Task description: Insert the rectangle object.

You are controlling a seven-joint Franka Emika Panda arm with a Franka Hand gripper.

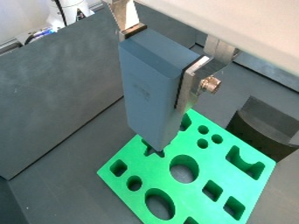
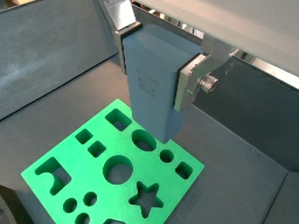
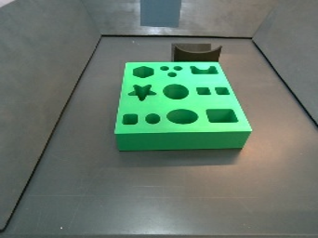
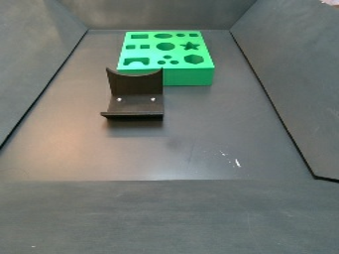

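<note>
Block held above the board.
The pincer (image 1: 163,74) clamps the upright rectangle object (image 1: 158,87) over the green board (image 2: 111,166), seemingly not touching it.

My pincer (image 1: 163,83) has flat silver plates for fingers (image 1: 194,80); it sits high over the green board (image 1: 193,171), clamped on the rectangle object (image 1: 155,83). That block reads grey-blue, with a faint mark on its face; in a side view only its lower end shows as a grey-blue patch (image 3: 161,11) at the far edge of the desk. The board is bright, uniform green, its cut-outs showing darker green. The fixture (image 4: 133,94) is dark brown to black. Desk (image 4: 199,189) and walls are matte dark grey, with faint pale scuffs.
</note>
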